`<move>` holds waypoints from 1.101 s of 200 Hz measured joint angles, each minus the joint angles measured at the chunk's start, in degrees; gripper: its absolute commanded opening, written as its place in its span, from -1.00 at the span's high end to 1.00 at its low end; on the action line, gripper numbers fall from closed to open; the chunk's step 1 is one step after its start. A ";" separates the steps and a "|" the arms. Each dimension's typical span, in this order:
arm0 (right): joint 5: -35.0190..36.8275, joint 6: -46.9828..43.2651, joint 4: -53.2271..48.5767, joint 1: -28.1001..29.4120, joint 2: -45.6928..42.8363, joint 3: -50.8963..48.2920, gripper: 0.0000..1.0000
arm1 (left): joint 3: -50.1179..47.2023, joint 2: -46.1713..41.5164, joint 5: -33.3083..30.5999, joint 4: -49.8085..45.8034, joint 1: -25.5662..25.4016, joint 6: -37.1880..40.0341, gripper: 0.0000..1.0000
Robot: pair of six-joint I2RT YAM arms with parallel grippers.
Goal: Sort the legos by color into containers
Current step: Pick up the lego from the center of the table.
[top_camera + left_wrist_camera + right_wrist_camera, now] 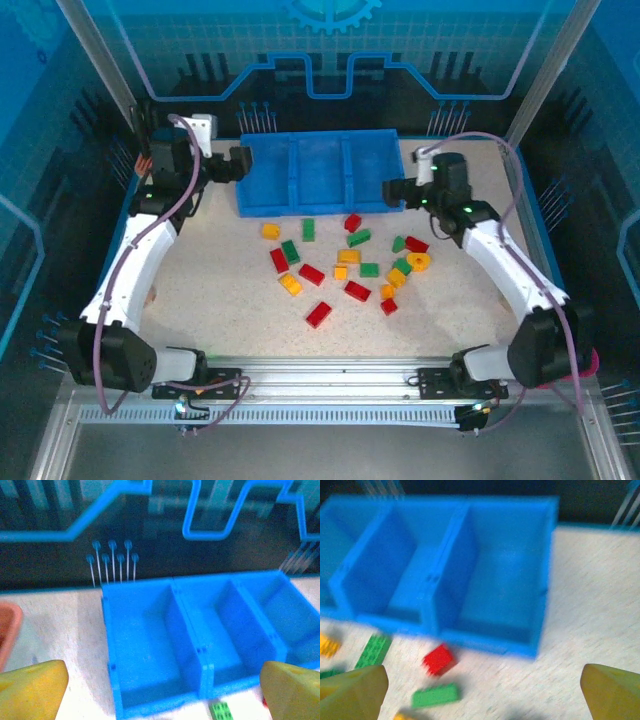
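Observation:
Several red, green and yellow-orange legos lie loose on the speckled table, such as a red one (318,314), a green one (290,251) and a yellow one (270,231). Behind them stands the blue tray (318,208) with three containers, all empty. My left gripper (240,165) hovers open at the tray's left end, its yellow fingertips (30,690) wide apart, facing the left container (145,650). My right gripper (394,190) is open at the tray's right front corner, above a red lego (439,658) and a green lego (435,695). Nothing is held.
A salmon-orange holder (7,630) sits left of the tray. Blue-headed pins (112,560) stand behind the tray's back edge. Dark walls with blue trim enclose the table. A green lego (221,711) lies just in front of the tray's divider (200,650).

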 measured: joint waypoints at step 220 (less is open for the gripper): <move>3.28 1.07 -19.02 11.82 36.79 19.96 -0.82 | -4.50 -0.52 3.65 -7.74 -1.27 0.00 -0.99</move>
